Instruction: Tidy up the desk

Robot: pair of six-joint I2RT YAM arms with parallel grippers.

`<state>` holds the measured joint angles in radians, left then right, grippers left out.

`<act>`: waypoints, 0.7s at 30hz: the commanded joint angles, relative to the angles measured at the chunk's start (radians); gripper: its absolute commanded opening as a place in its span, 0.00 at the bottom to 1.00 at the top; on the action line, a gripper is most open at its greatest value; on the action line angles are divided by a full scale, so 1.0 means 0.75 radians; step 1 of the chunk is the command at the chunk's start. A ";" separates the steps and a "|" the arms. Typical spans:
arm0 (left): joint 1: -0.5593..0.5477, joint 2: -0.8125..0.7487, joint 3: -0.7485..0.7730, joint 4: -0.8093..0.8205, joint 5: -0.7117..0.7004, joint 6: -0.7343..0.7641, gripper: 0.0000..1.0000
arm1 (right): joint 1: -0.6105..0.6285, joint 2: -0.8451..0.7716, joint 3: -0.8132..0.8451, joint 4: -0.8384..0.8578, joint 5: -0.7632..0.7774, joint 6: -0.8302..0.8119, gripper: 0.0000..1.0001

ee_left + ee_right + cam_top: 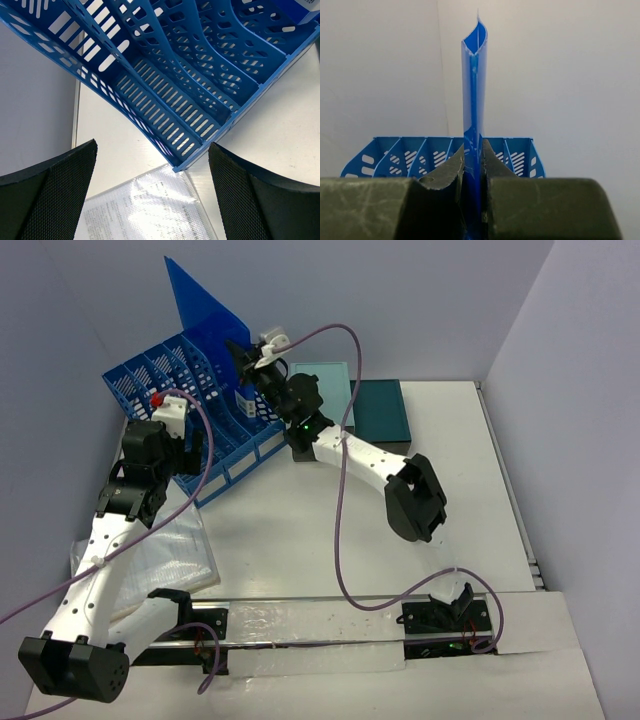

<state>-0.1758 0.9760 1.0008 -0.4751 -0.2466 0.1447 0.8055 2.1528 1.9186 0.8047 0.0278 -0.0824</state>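
The white desk (pixel 300 540) carries a blue slotted file rack (pixel 185 405) at the back left. My right gripper (pixel 243 358) is shut on the edge of a blue folder (pixel 205 305) and holds it upright over the rack's slots. In the right wrist view the folder (pixel 474 90) stands edge-on between the closed gripper (pixel 473 165), with the rack (pixel 405 157) behind it. My left gripper (pixel 185 450) hovers at the rack's front left, open and empty (pixel 152 190). Below it lie the rack's corner (pixel 175 80) and a clear document sleeve (pixel 145 210).
The clear sleeve (pixel 170 555) lies on the desk at the near left, partly under the left arm. A light teal box (pixel 325 385) and a dark teal box (pixel 382 410) stand at the back, right of the rack. Grey walls close the back and sides.
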 commanded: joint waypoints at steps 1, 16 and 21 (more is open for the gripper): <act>0.005 -0.020 -0.006 0.013 0.012 0.023 0.98 | 0.008 0.014 -0.007 0.186 0.020 0.002 0.00; 0.005 -0.027 -0.013 0.008 0.019 0.020 0.98 | -0.018 0.062 -0.251 0.238 -0.029 -0.026 0.00; 0.005 -0.027 -0.015 0.008 0.024 0.018 0.98 | -0.031 0.096 -0.242 0.220 -0.048 -0.017 0.00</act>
<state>-0.1757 0.9737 0.9924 -0.4770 -0.2462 0.1543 0.7939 2.1998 1.7263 0.9369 0.0104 -0.0944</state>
